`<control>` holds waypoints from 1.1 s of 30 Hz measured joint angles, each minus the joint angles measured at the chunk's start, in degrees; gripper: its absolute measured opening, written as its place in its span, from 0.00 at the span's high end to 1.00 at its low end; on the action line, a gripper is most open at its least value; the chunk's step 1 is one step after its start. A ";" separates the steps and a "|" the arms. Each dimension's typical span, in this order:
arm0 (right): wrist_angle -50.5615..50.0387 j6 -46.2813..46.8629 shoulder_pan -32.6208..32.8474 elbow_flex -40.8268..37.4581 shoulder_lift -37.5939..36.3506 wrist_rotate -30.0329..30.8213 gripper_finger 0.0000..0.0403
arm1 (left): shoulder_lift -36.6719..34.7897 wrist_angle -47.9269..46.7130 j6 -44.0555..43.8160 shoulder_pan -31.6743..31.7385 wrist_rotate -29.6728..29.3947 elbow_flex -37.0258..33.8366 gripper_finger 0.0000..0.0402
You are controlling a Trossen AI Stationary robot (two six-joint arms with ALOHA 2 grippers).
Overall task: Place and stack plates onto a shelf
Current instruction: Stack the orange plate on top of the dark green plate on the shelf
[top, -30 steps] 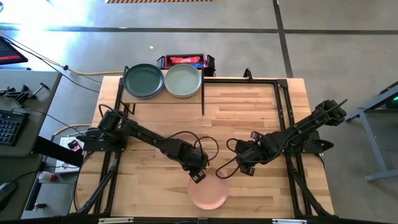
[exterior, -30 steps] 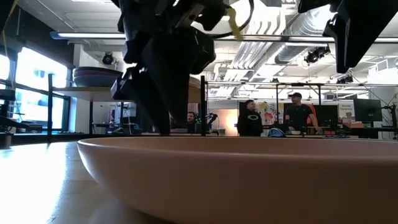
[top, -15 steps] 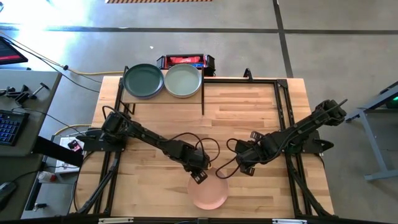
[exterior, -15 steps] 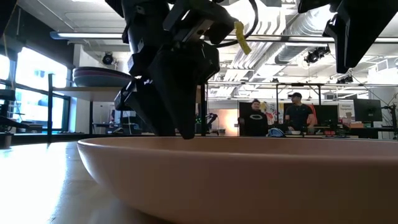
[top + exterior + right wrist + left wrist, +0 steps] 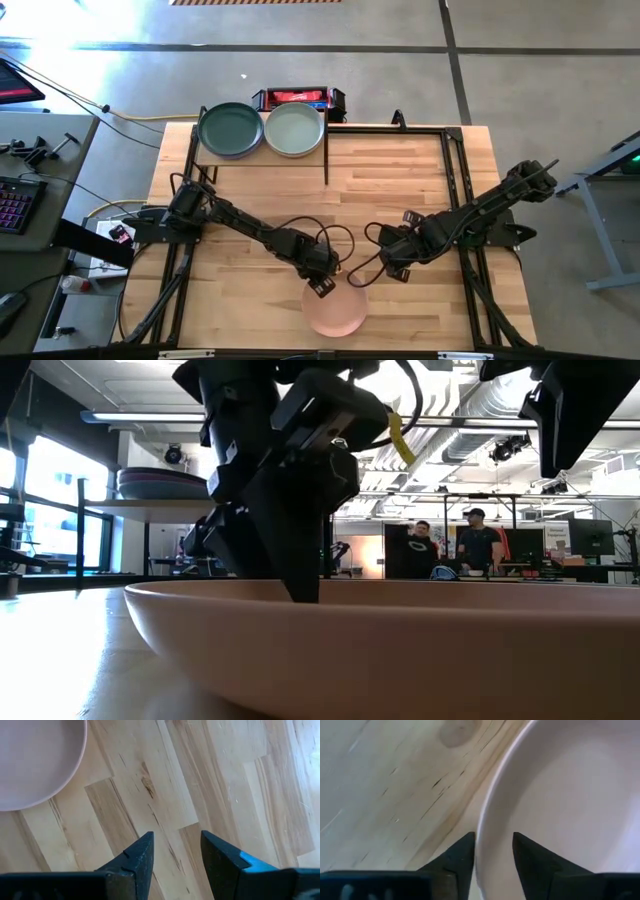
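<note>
One camera looks straight down on the whole table (image 5: 400, 200). One sits at tabletop level, close against the pink plate (image 5: 400, 650), facing the room. Each wrist camera looks closely down at the wood; all four share that plate.

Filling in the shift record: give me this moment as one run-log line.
left gripper: astride pink plate rim, closing | right gripper: open, idle over table | shelf: teal, green plates
</note>
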 joint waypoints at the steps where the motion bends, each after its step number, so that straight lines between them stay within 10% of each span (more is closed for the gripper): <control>1: -0.02 -0.02 0.00 0.00 -0.02 0.12 0.65 | -0.02 0.22 0.02 0.00 -0.02 0.00 0.72; 10: -0.02 0.26 -0.02 0.00 -0.02 0.52 0.65 | -0.26 -0.05 0.44 0.00 0.08 0.00 0.98; 33: -1.67 1.31 0.00 0.00 -0.02 2.65 0.65 | -19.42 -22.44 5.62 10.36 -1.33 -0.02 1.00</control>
